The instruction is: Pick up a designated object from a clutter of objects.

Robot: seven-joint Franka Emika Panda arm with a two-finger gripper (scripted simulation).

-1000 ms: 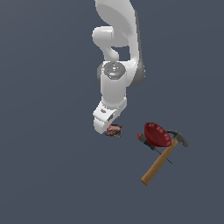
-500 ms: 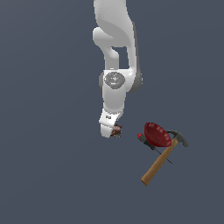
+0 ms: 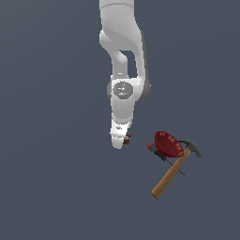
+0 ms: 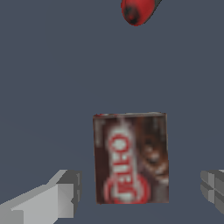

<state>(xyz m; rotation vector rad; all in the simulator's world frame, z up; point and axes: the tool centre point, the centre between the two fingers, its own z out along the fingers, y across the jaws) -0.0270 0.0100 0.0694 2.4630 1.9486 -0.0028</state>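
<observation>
Nearest to us in the wrist view, the white two-fingered gripper stands spread wide, one grey-white finger to one side and the tip of the other to the other, with the small flat box printed in red, dark brown and white lying on the dark grey-blue floor in the gap between them (we see clear floor between each finger and the box, so nothing is gripped). Beyond the box, well apart from it, we catch the rounded red end of the thin red-handled screwdriver at the frame's edge. In the exterior view we find the gripper pointing down from the white robot arm, low over the floor, with only a sliver of the box peeking out beside the gripper's exterior-view right. Farther toward the exterior view's right lie the screwdriver, the shallow red bowl just beside it, and the wooden-handled hammer with a dark head, whose handle slants down toward the exterior view's left, its head close by the bowl; we cannot tell whether they touch
</observation>
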